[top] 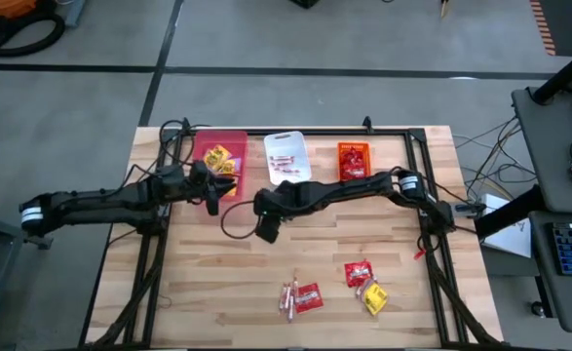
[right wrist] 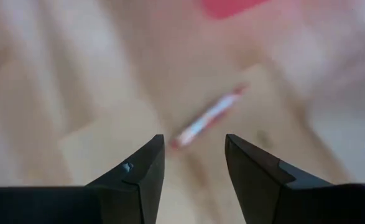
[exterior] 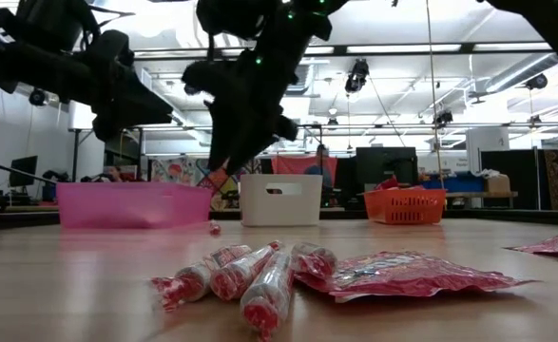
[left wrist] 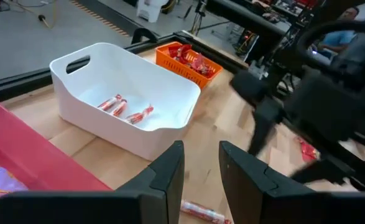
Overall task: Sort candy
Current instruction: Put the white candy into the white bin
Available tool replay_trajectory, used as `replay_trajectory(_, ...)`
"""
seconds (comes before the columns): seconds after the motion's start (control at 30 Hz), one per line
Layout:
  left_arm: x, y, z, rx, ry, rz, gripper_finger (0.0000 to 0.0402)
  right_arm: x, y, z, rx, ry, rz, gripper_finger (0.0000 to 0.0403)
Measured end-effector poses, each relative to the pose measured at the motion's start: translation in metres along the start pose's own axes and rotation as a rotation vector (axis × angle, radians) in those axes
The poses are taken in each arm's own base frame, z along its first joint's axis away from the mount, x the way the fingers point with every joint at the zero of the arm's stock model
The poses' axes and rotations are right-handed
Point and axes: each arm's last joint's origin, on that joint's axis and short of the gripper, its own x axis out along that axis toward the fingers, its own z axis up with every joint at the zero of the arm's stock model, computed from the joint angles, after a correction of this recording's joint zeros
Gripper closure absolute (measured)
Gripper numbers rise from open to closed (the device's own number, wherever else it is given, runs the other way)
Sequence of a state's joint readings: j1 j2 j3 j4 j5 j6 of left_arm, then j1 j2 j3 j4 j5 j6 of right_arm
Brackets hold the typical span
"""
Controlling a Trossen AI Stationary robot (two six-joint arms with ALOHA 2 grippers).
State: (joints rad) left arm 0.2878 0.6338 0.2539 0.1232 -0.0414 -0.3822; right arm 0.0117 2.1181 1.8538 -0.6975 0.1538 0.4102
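Note:
Loose candy lies near the table's front: pinkish sticks [top: 289,298], red packets [top: 357,273] and a yellow packet [top: 375,298]. One stick [right wrist: 207,118] lies alone on the wood in front of the gap between the pink and white bins, below my open left gripper [left wrist: 201,146], which hovers at the pink bin's near edge. My right gripper [right wrist: 194,140] hangs open above the middle of the table, slanting down over the same lone stick without touching it. The white bin [left wrist: 126,134] holds sticks, the orange bin [left wrist: 170,59] holds red packets, and the pink bin holds yellow packets.
The three bins stand in a row along the far edge. Both arms [top: 324,193] meet close together in front of the pink and white bins. Bare wood lies between the bins and the loose candy at the front.

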Motion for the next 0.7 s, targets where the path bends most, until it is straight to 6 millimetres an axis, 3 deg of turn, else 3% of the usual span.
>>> replay_trajectory(0.23, 0.002, 0.0, -0.002, 0.015, 0.016, 0.005, 0.0317, 0.023, -0.001, -0.005, 0.167, -0.06, -0.092, 0.0241)
replay_trajectory(0.6, 0.003, 0.0, -0.003, 0.029, 0.026, 0.005, 0.0316, 0.072, -0.001, -0.022, 0.219, -0.03, -0.139, 0.0245)
replay_trajectory(0.7, 0.003, 0.0, -0.003, 0.036, 0.027, 0.006, 0.0316, 0.077, 0.0, -0.022, 0.218, -0.035, -0.138, 0.0254)
